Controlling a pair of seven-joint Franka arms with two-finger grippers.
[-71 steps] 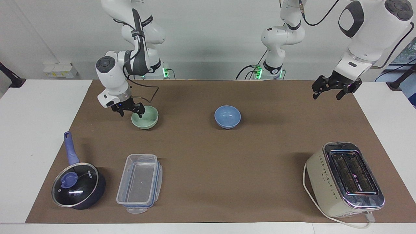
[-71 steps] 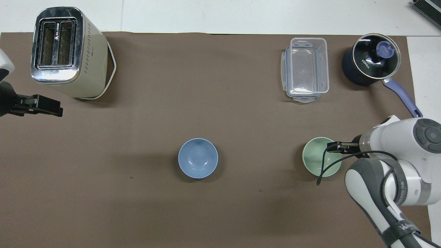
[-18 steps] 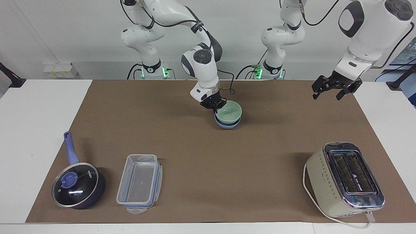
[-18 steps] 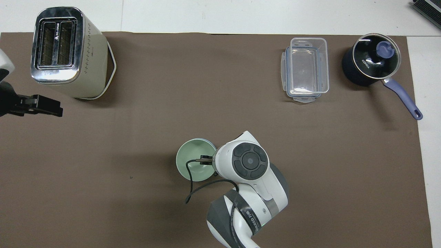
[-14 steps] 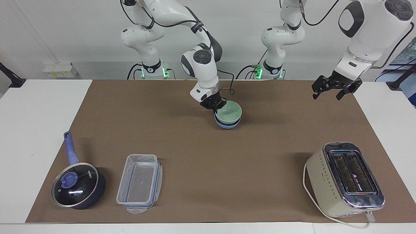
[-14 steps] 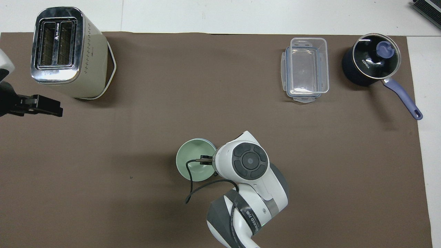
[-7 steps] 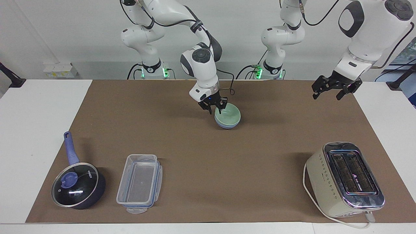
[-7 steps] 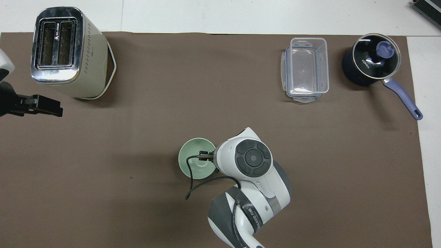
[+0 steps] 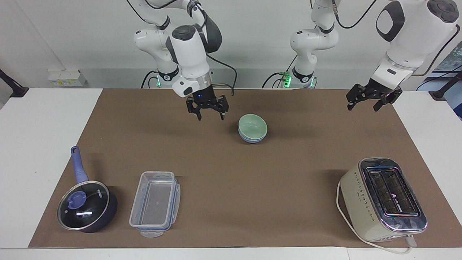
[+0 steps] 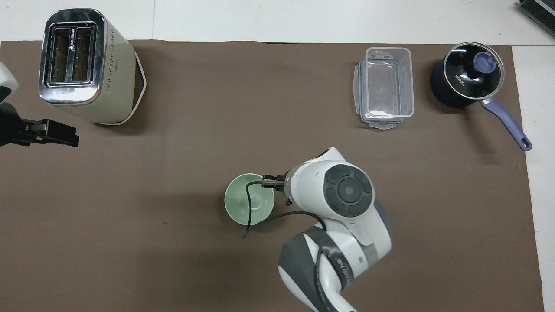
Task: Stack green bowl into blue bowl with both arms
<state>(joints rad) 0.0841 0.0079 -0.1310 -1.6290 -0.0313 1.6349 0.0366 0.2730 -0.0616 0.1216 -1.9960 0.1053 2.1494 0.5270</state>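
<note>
The pale green bowl (image 9: 252,125) sits nested in the blue bowl (image 9: 252,139) at the middle of the brown mat; only the blue bowl's lower wall shows under it. From overhead the green bowl (image 10: 243,206) covers the blue one. My right gripper (image 9: 209,112) is open and empty, raised over the mat beside the stack, toward the right arm's end. In the overhead view it is mostly hidden under its own wrist. My left gripper (image 9: 364,104) is open and empty, waiting high over the mat's edge at the left arm's end, and also shows in the overhead view (image 10: 60,134).
A cream toaster (image 9: 382,198) stands far from the robots at the left arm's end. A clear plastic container (image 9: 155,204) and a dark blue lidded saucepan (image 9: 86,206) stand far from the robots at the right arm's end.
My right gripper brought the green bowl over, set it into the blue bowl, opened, then rose and drew back toward its own end. The left arm has not moved.
</note>
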